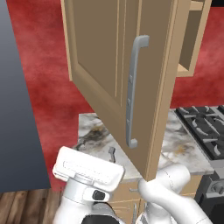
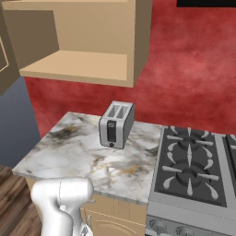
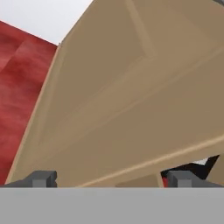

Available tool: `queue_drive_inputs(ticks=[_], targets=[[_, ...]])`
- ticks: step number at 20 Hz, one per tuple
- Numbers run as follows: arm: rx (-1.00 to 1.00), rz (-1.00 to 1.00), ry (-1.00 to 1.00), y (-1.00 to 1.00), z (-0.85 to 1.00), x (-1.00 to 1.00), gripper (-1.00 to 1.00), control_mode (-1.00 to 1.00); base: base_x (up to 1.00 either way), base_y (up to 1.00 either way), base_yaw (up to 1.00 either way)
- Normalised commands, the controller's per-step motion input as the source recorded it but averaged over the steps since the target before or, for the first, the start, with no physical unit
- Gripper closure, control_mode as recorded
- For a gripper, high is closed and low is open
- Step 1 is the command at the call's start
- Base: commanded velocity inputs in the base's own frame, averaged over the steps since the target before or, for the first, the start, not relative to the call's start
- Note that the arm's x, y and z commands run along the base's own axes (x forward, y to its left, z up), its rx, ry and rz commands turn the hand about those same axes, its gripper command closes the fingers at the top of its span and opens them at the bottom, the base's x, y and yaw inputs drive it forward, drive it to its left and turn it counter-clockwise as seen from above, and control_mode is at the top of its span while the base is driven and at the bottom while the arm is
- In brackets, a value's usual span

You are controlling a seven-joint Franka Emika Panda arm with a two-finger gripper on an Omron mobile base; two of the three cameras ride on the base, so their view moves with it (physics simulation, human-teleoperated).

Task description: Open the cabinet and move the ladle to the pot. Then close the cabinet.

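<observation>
Cabinet [image 2: 83, 64] door [image 1: 109, 78] is standing swung open, handle [image 1: 133, 92] facing the base; the shelf inside is looking bare, no ladle that I can spot. Stove [image 2: 191, 161] is sitting far right, no pot on the burners in view. Gripper [image 3: 111, 179] is pointing at the door panel, jaws wide apart, empty. Opening looks done; ladle move and closing are remaining.

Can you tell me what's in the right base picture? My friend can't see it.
An open tan wooden cabinet hangs on a red wall, and no ladle shows on the visible shelf. Below it, a silver toaster stands on a marble counter, with a black stove to the right. The robot's white arm rises at the bottom left.
</observation>
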Motion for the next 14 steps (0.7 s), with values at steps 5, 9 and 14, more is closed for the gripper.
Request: queue_drive_inputs(ticks=[5, 9, 14], targets=[[-0.01, 0.00, -0.24, 0.00, -0.01, 0.83, -1.00, -1.00, 0.00, 0.00, 0.00], [0.00, 0.00, -0.23, 0.04, 0.00, 0.15, -1.00, -1.00, 0.00, 0.00, 0.00], [0.00, 0.00, -0.21, 0.39, 0.00, -0.03, -1.00, -1.00, 0.00, 0.00, 0.00]])
